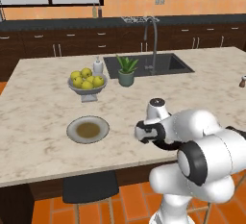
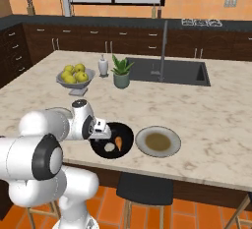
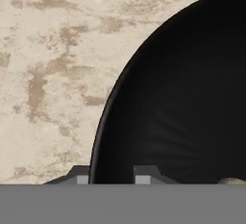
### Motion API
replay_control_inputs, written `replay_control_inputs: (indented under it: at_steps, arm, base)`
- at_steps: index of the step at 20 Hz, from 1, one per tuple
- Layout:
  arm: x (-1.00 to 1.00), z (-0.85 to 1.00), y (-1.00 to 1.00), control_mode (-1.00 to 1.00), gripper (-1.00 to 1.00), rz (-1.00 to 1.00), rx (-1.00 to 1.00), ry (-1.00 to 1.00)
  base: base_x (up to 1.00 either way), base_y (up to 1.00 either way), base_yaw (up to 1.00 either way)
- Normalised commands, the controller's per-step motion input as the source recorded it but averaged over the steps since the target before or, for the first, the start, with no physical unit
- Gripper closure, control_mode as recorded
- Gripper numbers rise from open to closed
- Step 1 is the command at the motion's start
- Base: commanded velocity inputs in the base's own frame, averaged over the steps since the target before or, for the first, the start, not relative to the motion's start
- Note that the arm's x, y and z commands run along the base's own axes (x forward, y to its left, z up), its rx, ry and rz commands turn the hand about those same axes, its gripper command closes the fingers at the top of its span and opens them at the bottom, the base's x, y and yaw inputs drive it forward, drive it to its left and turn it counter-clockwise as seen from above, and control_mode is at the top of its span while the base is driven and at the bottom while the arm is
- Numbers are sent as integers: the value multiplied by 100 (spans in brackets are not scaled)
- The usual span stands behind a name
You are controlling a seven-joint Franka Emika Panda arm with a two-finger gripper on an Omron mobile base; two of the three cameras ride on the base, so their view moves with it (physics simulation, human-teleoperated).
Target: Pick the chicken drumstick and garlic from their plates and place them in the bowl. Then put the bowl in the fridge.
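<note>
The bowl (image 2: 112,141) is round, glossy and black, and it stands near the front edge of the marble island counter (image 2: 216,105), which is beige with brown veins. Inside it lie the chicken drumstick (image 2: 118,143), a small orange tapered piece, and just beside it the garlic (image 2: 109,147), a small off-white bulb. To the right of the bowl, very close to it, is one plate (image 2: 158,141) with a grey rim and a brownish-olive centre. The left base view shows another such plate (image 1: 88,130) on the counter, left of the arm. The gripper (image 2: 103,129) is at the left rim of the bowl. In the hand view its two finger tips (image 3: 81,175) stand apart, one on each side of the bowl rim (image 3: 103,122), one outside and one inside, but I cannot tell if they press on it. In the hand view a pale piece of the garlic (image 3: 234,181) shows at the lower right. Further back stand a grey footed fruit bowl (image 2: 75,78) with yellow-green fruits, a white bottle (image 2: 103,66), a potted plant (image 2: 121,72) and a dark sink (image 2: 170,71).
</note>
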Motion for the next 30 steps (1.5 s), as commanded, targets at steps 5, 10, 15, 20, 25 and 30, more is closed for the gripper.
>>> replay_control_inputs:
  at_steps: [5,10,15,20,25,30]
  arm:
    - [-55,53,-5,-100,100,14,1,0]
    - [-41,86,21,-100,100,19,-1,6]
    - [-50,62,42,-100,100,34,-9,11]
    - [-46,47,45,-100,100,25,-12,0]
    - [-11,23,6,-100,100,10,-5,-15]
    - [0,13,0,-100,100,5,0,-6]
  base:
    - [0,0,0]
    - [0,0,0]
    - [0,0,0]
    - [0,0,0]
    - [0,0,0]
    - [0,0,0]
